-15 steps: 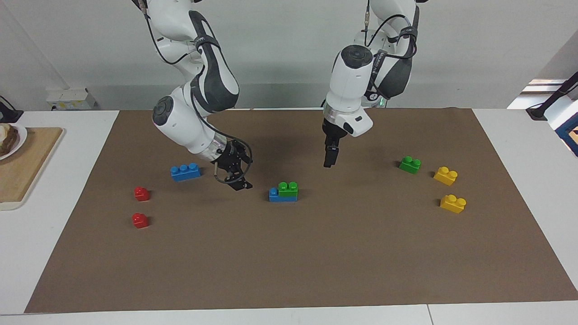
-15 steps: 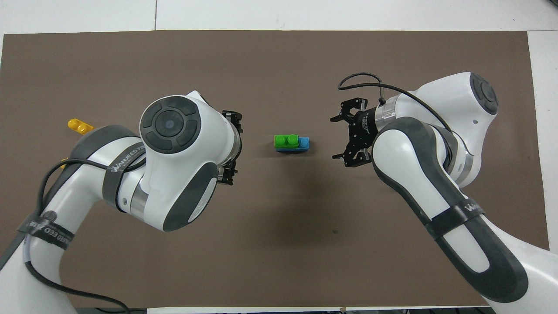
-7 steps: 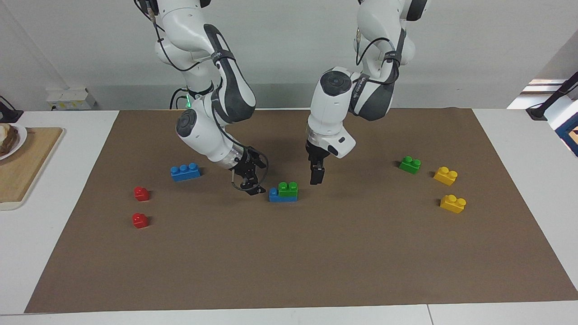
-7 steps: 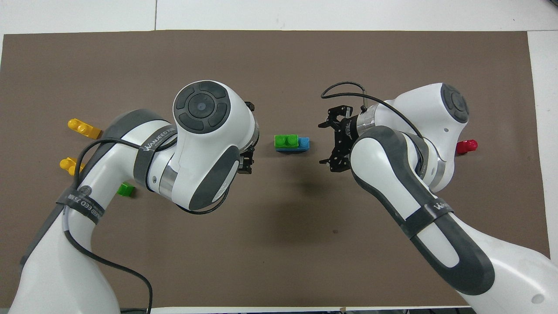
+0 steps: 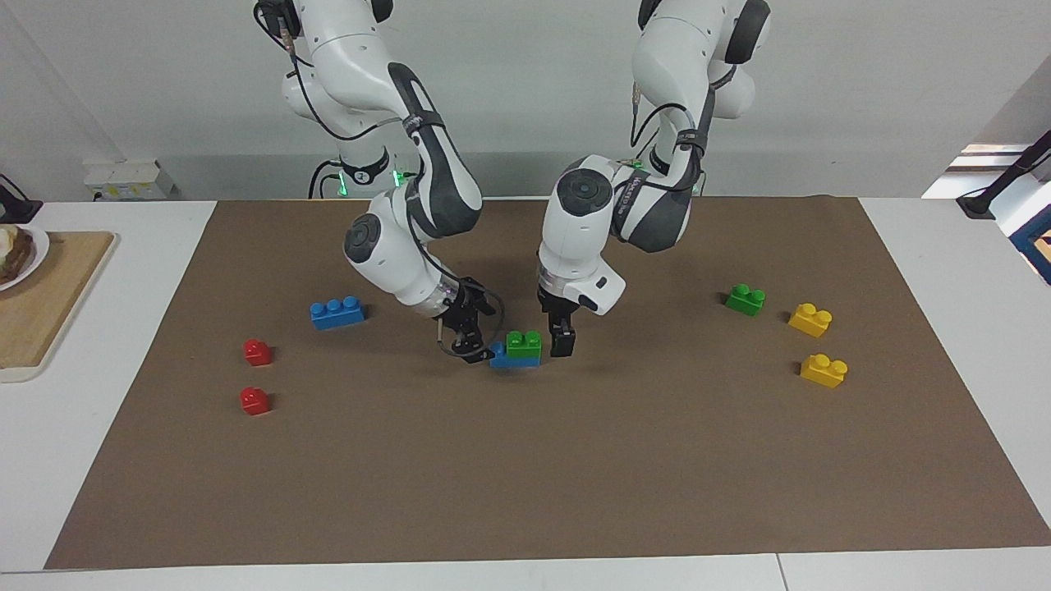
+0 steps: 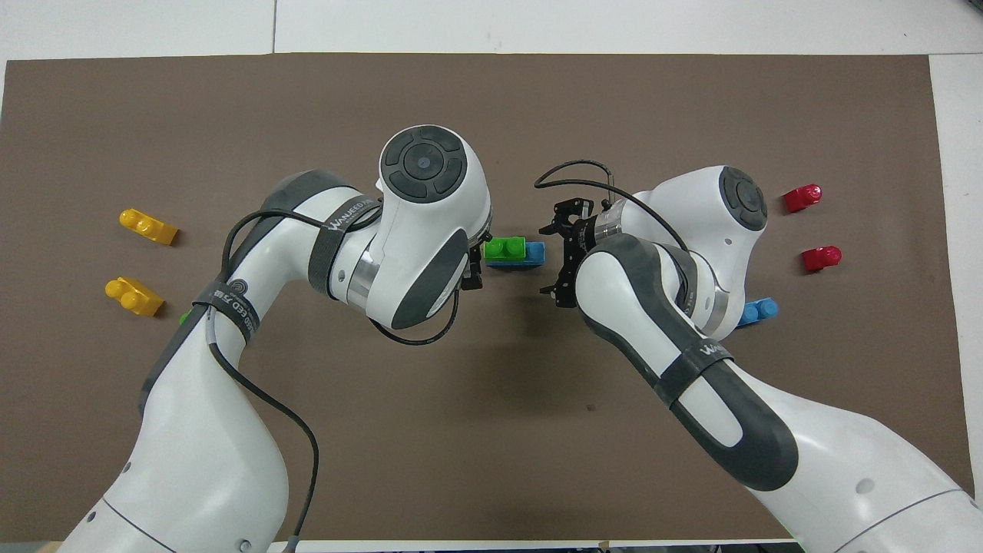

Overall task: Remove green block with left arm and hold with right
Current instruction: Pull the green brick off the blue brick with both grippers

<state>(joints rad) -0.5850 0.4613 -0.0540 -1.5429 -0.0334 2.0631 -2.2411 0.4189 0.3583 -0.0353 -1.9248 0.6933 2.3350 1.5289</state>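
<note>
A green block (image 5: pixel 524 342) sits stacked on a blue brick (image 5: pixel 498 358) at the mat's middle; the pair also shows in the overhead view, green block (image 6: pixel 504 247) on blue brick (image 6: pixel 535 251). My left gripper (image 5: pixel 561 343) is still well above the green block at the stack's end toward the left arm, open, holding nothing; in the overhead view it (image 6: pixel 476 261) is mostly under its own wrist. My right gripper (image 5: pixel 472 351) is open and low at the blue brick's other end, a small gap showing in the overhead view (image 6: pixel 554 261). A second green block (image 5: pixel 745 300) lies apart.
Two yellow bricks (image 5: pixel 810 319) (image 5: pixel 823 370) lie by the second green block at the left arm's end. A loose blue brick (image 5: pixel 337 313) and two red bricks (image 5: pixel 258 352) (image 5: pixel 254 400) lie at the right arm's end. A wooden board (image 5: pixel 41 295) sits off the mat.
Both grippers have closed in on the stacked bricks from either end and come down. The left gripper dropped but is still well above the green block. No brick has moved.
</note>
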